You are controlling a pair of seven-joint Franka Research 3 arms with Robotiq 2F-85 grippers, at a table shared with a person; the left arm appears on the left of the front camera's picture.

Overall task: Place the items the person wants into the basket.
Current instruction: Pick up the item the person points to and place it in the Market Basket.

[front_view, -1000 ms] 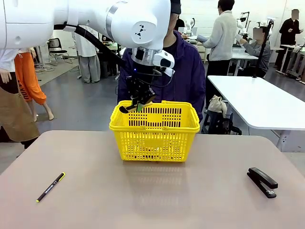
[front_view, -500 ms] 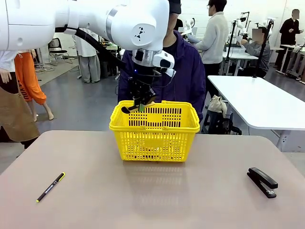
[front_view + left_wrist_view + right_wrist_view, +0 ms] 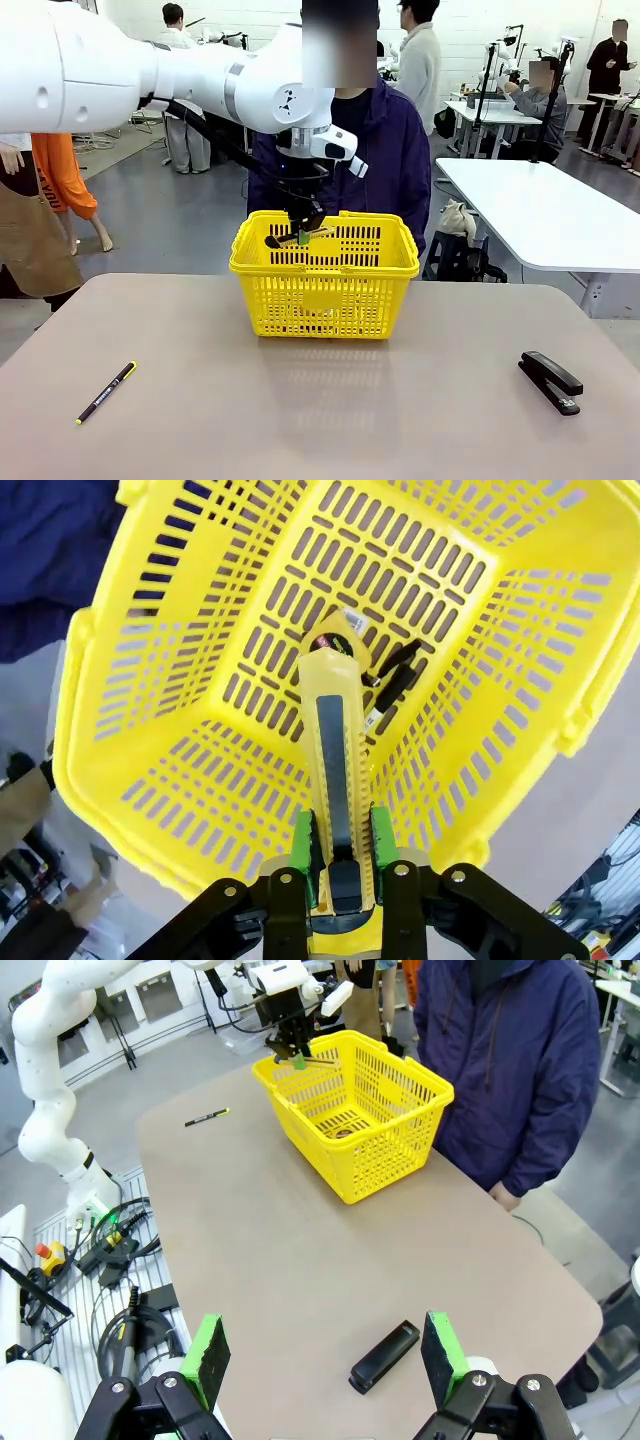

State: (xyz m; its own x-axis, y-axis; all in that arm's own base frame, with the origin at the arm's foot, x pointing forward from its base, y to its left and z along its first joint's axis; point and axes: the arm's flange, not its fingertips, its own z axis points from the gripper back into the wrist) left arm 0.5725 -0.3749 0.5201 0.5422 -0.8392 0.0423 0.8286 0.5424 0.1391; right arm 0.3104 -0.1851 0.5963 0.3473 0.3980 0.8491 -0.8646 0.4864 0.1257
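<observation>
The left pincer point(image 3: 340, 855) grips a yellow-black utility knife point(image 3: 335, 770) between its green pads, poised over the yellow basket point(image 3: 325, 262) on the worktop. A marker point(image 3: 390, 692) already lies inside. Best lower it nearer the floor, then release. The right pincer point(image 3: 325, 1360) hangs wide open, empty.

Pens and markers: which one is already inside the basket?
The white marker with the black cap, on the yellow basket's floor. The black pen lies on the table.
</observation>
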